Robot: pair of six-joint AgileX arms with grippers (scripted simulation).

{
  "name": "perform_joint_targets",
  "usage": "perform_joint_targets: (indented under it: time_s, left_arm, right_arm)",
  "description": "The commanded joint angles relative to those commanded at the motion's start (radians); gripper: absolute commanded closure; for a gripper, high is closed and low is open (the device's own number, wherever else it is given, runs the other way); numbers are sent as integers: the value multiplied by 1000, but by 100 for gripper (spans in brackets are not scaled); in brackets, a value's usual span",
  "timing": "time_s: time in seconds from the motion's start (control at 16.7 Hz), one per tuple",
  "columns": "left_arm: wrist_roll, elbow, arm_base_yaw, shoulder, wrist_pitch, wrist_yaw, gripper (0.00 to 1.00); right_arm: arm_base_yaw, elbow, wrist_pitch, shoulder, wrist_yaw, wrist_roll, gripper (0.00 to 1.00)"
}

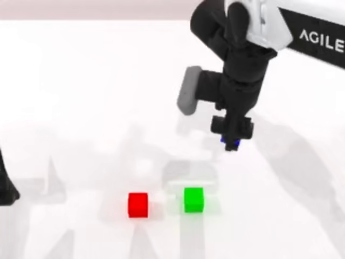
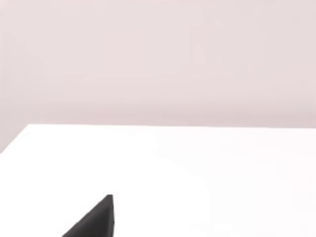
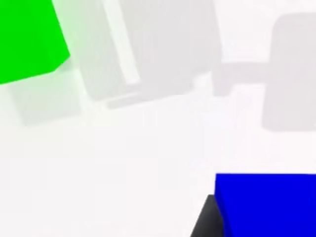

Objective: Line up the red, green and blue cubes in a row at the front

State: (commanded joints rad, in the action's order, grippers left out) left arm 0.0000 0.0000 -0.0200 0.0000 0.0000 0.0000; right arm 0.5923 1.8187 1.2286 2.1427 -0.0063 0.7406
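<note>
The red cube (image 1: 138, 205) and the green cube (image 1: 193, 199) sit side by side near the table's front, a small gap apart. The blue cube (image 1: 230, 142) hangs above the table, behind and to the right of the green one. My right gripper (image 1: 232, 137) is shut on it, and only a sliver of blue shows under the black fingers. In the right wrist view the blue cube (image 3: 266, 205) fills the corner beside one dark finger (image 3: 207, 222), with the green cube (image 3: 27, 39) farther off.
My left arm (image 1: 5, 189) stays parked at the table's left edge. Its wrist view shows only bare white table (image 2: 197, 173) and a dark part of its own gripper (image 2: 94, 219). Arm shadows lie across the tabletop.
</note>
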Motion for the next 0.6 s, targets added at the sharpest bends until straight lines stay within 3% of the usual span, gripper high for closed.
perform_joint_targets:
  time_s: [0.3,0.6]
  left_arm:
    - [0,0,0,0,0,0,0]
    - [0,0,0,0,0,0,0]
  right_arm:
    - [69,-334,-77,-222,-4,88,100]
    - [100,-444,-113,-320,-5,129,100]
